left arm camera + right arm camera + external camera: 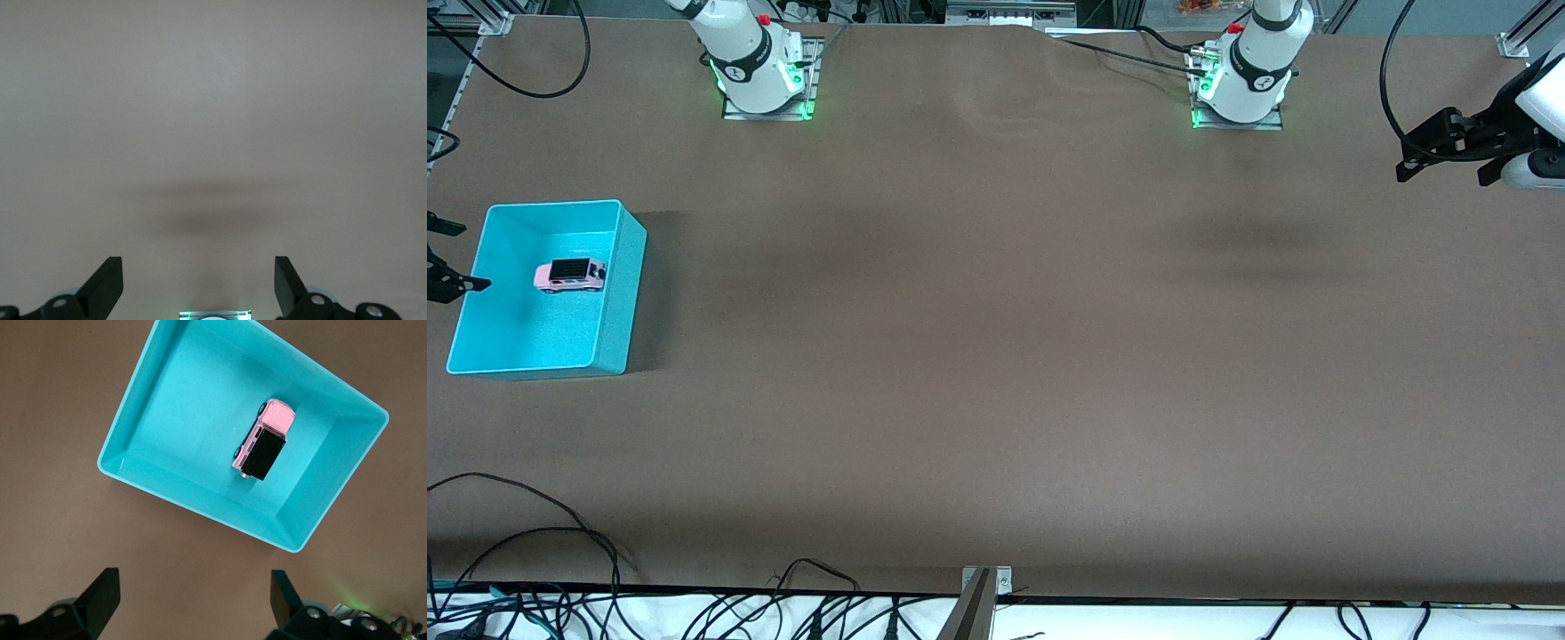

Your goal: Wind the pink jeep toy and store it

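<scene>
The pink jeep toy point(569, 276) has a light pink body and a black roof. It stands on its wheels inside the teal bin point(618, 293) at the right arm's end of the table. It also shows in the right wrist view point(263, 440), inside the bin point(167, 393). My right gripper point(467, 258) is open and empty, up in the air just outside the bin's outer wall; its fingers point(103, 590) frame bare table. My left gripper point(1403, 153) is open and empty, raised over the left arm's end of the table, with its fingers point(110, 280) over bare table.
The brown table point(996, 356) is bare apart from the bin. The two arm bases point(760, 71) stand along the edge farthest from the front camera. Cables point(560, 533) trail along the edge nearest to it, with a metal bracket point(983, 591) at its middle.
</scene>
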{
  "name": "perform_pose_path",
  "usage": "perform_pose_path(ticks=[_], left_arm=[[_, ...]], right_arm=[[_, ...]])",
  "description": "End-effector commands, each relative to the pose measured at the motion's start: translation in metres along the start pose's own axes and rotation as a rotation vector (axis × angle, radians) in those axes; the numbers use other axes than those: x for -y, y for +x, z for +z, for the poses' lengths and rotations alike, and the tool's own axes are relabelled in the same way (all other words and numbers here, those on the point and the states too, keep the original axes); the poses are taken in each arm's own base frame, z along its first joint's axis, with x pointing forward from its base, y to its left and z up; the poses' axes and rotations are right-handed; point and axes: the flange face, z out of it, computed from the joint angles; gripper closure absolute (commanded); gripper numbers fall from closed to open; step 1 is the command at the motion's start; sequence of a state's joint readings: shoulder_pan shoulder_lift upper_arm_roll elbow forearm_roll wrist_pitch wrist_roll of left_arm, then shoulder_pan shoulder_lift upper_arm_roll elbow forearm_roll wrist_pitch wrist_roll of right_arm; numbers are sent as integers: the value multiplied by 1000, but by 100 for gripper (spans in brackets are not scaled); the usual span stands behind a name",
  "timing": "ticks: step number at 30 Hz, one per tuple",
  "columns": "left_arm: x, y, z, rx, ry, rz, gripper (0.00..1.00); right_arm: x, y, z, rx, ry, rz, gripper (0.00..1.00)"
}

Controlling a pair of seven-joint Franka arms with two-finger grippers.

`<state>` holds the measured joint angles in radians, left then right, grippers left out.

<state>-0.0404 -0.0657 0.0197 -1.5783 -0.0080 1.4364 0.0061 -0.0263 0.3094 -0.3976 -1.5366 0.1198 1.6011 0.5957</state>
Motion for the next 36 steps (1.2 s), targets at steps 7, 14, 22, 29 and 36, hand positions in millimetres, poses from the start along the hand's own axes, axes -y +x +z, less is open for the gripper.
perform_pose_path(ticks=[7,14,22,29,36], left_arm=[[-3,2,-6,-1,-18,5,0],[-3,2,-6,-1,-18,5,0],[-3,2,-6,-1,-18,5,0],[-3,2,-6,-1,-18,5,0],[-3,2,-6,-1,-18,5,0]], right_arm=[[39,-42,-44,-53,34,-129,0],[65,-91,-73,-223,-2,-374,0],[84,-158,-87,-233,3,-615,0],[80,-226,-93,-245,-11,-842,0],[74,-256,-86,-228,-33,-933,0]])
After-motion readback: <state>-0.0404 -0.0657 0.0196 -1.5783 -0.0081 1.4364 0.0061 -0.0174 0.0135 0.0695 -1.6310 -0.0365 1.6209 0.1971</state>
